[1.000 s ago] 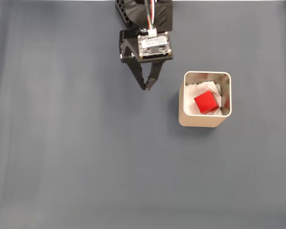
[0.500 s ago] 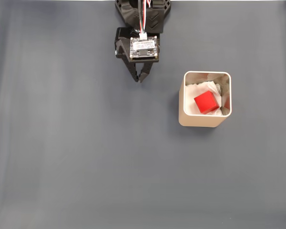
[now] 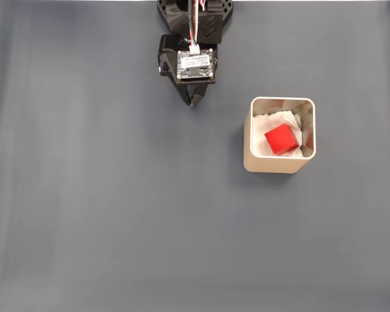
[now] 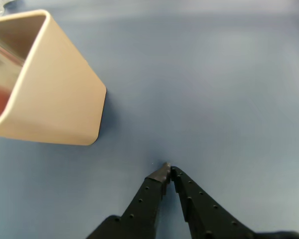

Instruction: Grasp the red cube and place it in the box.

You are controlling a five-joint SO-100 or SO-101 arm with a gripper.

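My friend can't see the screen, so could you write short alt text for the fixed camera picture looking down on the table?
A red cube sits on white paper inside a beige box, right of centre on a grey table. At the top edge, the black robot arm's gripper points down toward the table, its fingers closed and empty, apart from the box.

The counter (image 3: 104, 208) is a plain, dull slate blue-grey, unpatterned, with faint lighter streaks near its left side in the fixed view. The box (image 3: 276, 165) is beige outside, and its lining (image 3: 263, 123) is white with grey creases. The red cube (image 3: 280, 139) is bright, plain red. The tool (image 3: 192, 103) is matte black; in the wrist view (image 4: 168, 172) its fingers (image 4: 149, 199) carry rows of small dark dots. A whitish circuit board (image 3: 195, 65) sits above it, fed by red, white and black wires (image 3: 196, 19).
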